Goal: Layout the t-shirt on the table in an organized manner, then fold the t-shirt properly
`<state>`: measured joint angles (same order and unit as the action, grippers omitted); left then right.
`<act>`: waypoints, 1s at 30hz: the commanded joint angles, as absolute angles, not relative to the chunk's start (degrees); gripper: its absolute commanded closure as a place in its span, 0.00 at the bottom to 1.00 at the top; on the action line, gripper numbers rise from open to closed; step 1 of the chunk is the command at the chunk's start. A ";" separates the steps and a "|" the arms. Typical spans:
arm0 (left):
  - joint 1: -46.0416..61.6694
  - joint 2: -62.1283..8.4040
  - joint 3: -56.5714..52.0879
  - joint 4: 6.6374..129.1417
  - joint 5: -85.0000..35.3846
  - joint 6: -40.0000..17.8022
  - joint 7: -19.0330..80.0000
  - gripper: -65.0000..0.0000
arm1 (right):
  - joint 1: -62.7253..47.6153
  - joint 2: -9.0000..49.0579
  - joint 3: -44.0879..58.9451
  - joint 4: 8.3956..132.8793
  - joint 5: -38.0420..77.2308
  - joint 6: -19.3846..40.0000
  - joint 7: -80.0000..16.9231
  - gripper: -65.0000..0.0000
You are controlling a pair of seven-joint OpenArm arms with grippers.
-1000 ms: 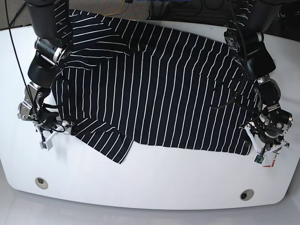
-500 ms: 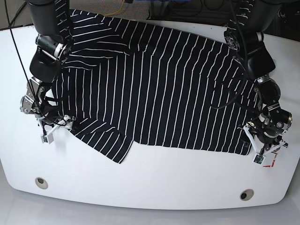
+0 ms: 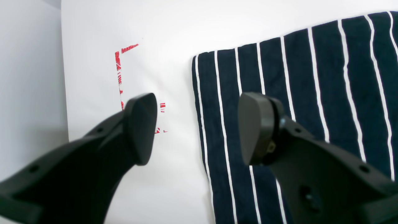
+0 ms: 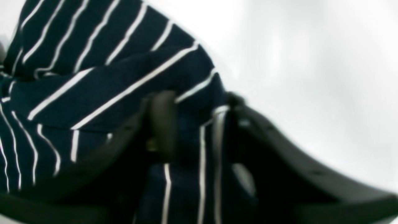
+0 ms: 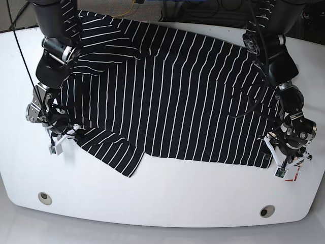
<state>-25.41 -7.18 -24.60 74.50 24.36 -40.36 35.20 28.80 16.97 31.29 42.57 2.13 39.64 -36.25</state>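
Closing on the t-shirt (image 4: 118, 77), right tool (image 4: 196, 130).

White table (image 5: 162, 203) w/ striped t-shirt (image 5: 172, 101) spread flat.

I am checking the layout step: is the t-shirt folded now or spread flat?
Mostly spread: the t-shirt lies open across the table, but its sleeve is creased over.

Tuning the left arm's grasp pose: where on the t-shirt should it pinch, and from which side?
Probably the hem corner of the t-shirt by the red marks. That corner lies flat, one layer, with bare table just outside it. The left gripper hangs open astride that side edge. Come in from the table side, low, sliding one finger under the edge.
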 commanded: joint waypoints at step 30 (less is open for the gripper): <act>-37.14 -14.55 -24.75 49.45 23.78 -40.00 27.47 0.40 | 30.02 17.98 31.08 43.21 2.24 40.00 -38.64 1.00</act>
<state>-34.11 -13.28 -24.71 50.68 24.14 -40.27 29.39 28.80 17.15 31.11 42.57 2.57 39.68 -38.15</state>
